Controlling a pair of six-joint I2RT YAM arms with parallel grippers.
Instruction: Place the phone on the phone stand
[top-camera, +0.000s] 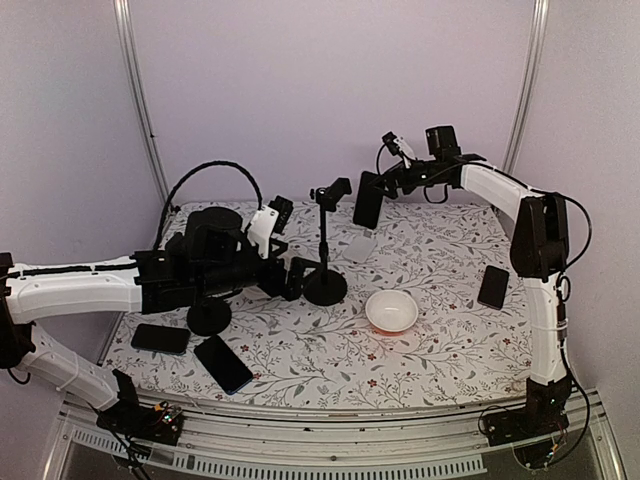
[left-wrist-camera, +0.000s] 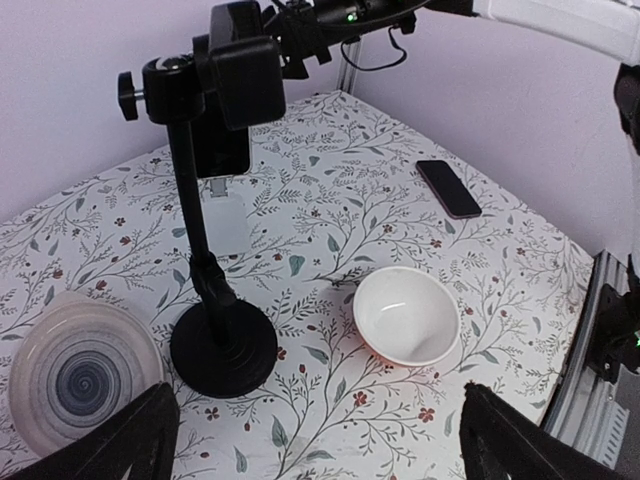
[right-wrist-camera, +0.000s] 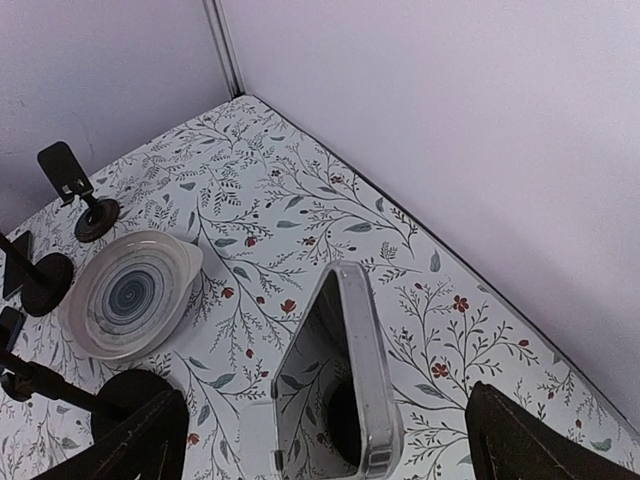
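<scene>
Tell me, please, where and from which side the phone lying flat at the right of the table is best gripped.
Probably across its two long edges, from straight above: the phone lies flat on the cloth, so only its narrow width can be pinched, and nothing crowds it.

Black phone stand; beside it a white bowl and grey-spiralled plate; beneath it a white tablecloth (red flowers, grey-green sprigs).

The phone stand stands on the table, left of the bowl.
</scene>
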